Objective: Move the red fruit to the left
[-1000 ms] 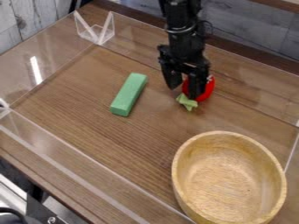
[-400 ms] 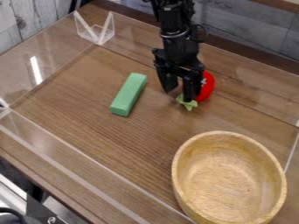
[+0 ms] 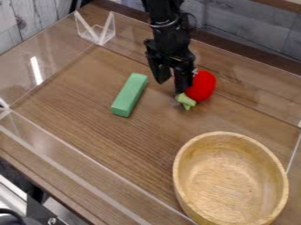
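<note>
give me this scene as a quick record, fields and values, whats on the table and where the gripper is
surface: wooden table inside clear walls
red fruit: red fruit with green leafy cap, on the table right of centre
gripper: gripper just left of the red fruit, jaws pointing down and spread, not closed on it
contact: gripper and fruit look adjacent; cannot tell if they touch
green block: green block lying flat, left of the gripper, apart from it
wooden bowl: wooden bowl at front right, empty
task state: fruit not yet moved left of the block
</note>
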Available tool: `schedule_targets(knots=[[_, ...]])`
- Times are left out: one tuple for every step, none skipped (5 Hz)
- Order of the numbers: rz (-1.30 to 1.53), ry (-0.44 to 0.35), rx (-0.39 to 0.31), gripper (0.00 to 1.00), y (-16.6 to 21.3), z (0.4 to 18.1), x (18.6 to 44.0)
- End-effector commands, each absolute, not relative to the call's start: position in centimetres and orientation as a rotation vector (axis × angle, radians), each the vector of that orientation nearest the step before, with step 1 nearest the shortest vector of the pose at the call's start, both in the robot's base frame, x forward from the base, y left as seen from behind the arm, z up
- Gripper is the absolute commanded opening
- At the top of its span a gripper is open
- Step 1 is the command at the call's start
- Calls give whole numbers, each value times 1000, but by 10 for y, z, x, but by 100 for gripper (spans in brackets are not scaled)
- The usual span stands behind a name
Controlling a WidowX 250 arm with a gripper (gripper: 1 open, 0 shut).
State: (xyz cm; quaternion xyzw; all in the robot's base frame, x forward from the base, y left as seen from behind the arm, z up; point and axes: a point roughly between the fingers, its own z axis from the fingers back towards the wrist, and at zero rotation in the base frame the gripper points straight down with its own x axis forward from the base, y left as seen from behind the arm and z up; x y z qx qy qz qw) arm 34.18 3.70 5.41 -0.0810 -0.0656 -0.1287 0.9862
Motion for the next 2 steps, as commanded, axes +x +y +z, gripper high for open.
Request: schedule_targets(knots=[[-280, -226, -124, 100, 41, 84, 352], [-302, -223, -125, 100, 33, 81, 353]])
